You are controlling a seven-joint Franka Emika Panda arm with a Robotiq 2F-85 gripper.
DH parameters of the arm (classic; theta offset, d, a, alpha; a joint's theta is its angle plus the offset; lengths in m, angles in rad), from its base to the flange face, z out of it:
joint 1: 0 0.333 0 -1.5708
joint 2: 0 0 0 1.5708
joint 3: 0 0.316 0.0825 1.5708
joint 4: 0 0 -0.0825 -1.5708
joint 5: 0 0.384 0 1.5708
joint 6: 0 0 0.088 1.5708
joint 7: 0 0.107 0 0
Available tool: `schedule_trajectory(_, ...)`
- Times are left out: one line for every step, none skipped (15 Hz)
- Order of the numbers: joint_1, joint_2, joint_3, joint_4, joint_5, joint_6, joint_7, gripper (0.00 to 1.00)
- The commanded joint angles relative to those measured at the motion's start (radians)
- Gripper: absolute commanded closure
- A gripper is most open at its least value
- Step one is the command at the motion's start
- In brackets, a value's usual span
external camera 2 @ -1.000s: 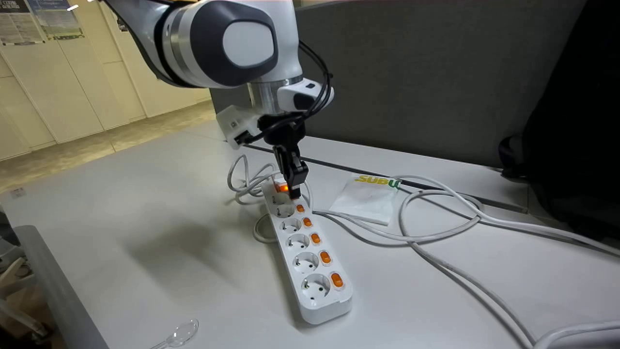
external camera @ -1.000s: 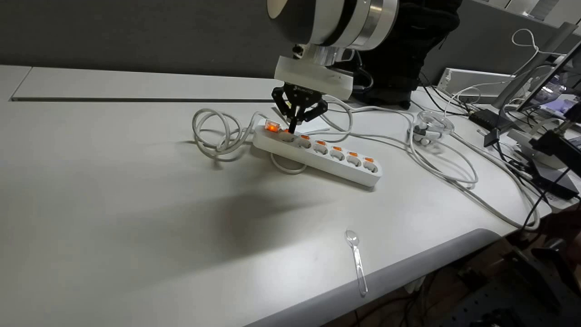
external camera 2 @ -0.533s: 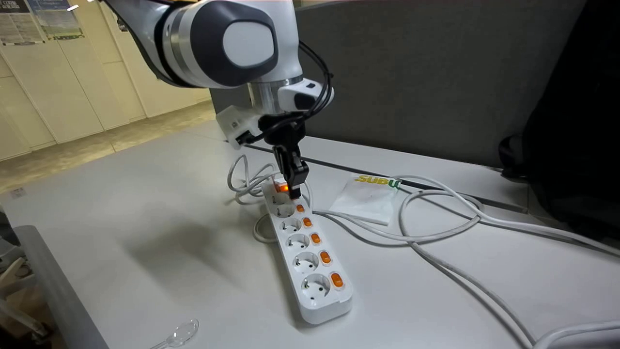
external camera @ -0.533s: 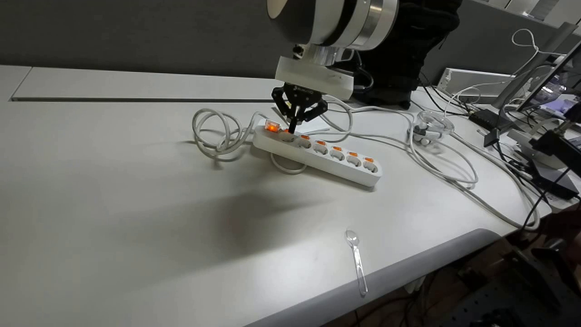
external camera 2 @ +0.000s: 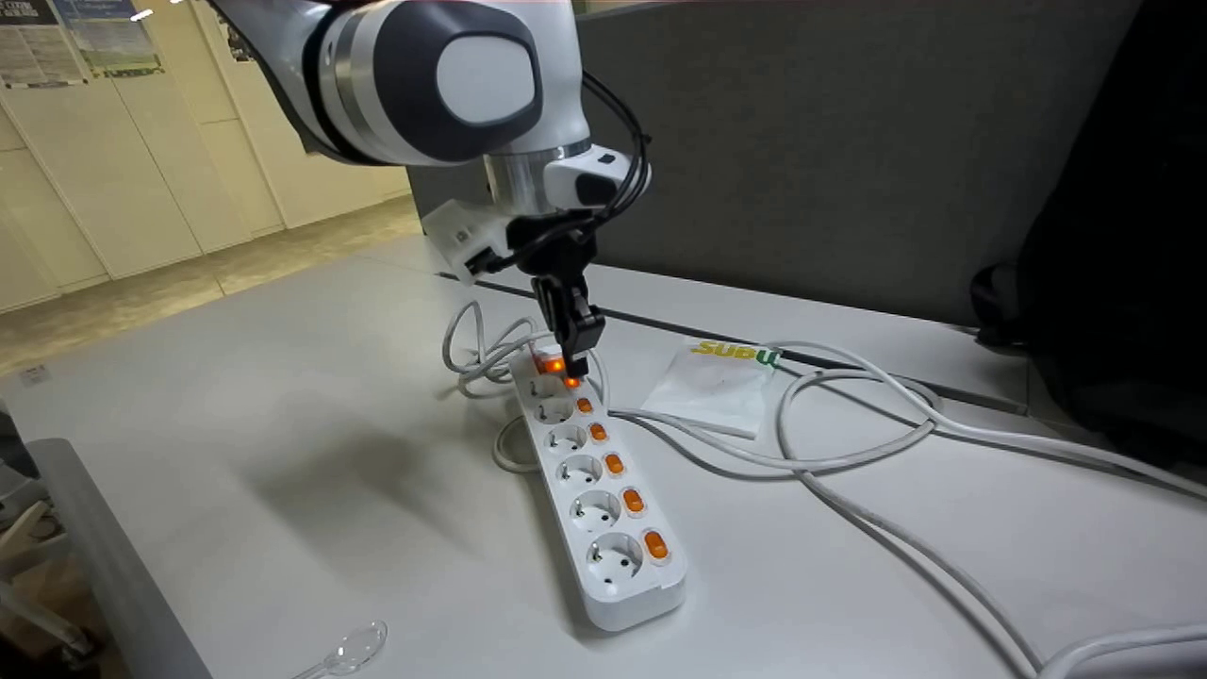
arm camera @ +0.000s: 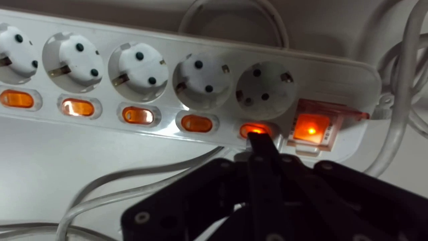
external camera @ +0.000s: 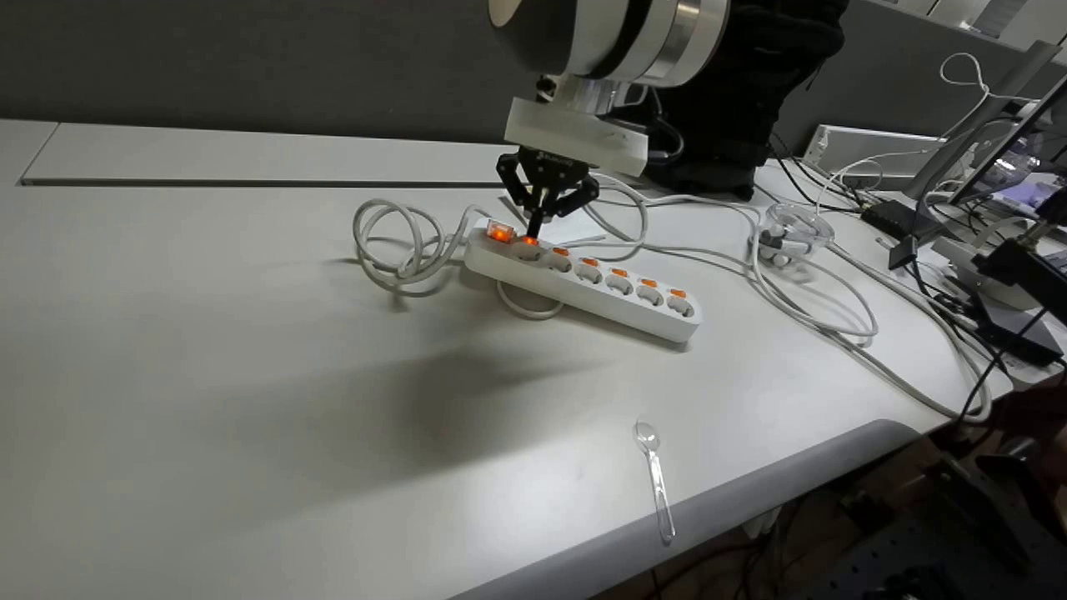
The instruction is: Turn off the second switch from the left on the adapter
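Observation:
The adapter is a white power strip, seen in both exterior views (external camera: pixel 575 293) (external camera 2: pixel 634 611) and in the wrist view (arm camera: pixel 341 78). Its square main switch (external camera: pixel 499 232) glows orange under a raised clear cover; it also glows in the wrist view (arm camera: pixel 311 129). The small switch beside it, second from the left (external camera: pixel 529 240), glows too, also in the wrist view (arm camera: pixel 254 128). The other small switches are unlit. My gripper (external camera: pixel 533 230) points down with its fingers together and empty. Its tip (arm camera: pixel 259 134) covers the second switch's lower edge in the wrist view; I cannot tell whether it touches.
White cable loops (external camera: pixel 400 246) lie by the strip's lit end, and more cable (external camera 2: pixel 858 462) runs behind it. A white paper packet (external camera 2: pixel 712 391) lies behind the strip. A clear plastic spoon (external camera: pixel 654 475) lies near the table's front edge. A grey partition (external camera 2: pixel 849 160) stands at the back.
My gripper has moved slightly. The second switch, dim and partly covered by the fingertip before, now shows glowing. The strip has not moved.

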Motion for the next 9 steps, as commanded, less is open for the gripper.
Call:
schedule_trajectory(-0.009,0.015,0.009,0.030,0.011,-0.008,-0.012,1.00)
schedule_trajectory(-0.010,0.015,0.009,0.031,0.011,-0.009,-0.012,1.00)
schedule_trajectory(-0.009,0.016,0.009,0.031,0.011,-0.010,-0.011,1.00)
schedule_trajectory(-0.010,0.017,0.009,0.031,0.011,-0.011,-0.012,1.00)
schedule_trajectory(-0.010,0.018,0.009,0.031,0.011,-0.011,-0.012,1.00)
schedule_trajectory(-0.008,0.019,0.007,0.031,0.009,-0.011,-0.009,1.00)
schedule_trajectory(-0.006,0.021,0.005,0.032,0.008,-0.010,-0.007,1.00)
schedule_trajectory(-0.001,0.025,0.000,0.034,0.003,-0.009,-0.001,1.00)
schedule_trajectory(0.002,0.028,-0.002,0.035,0.000,-0.008,0.002,1.00)
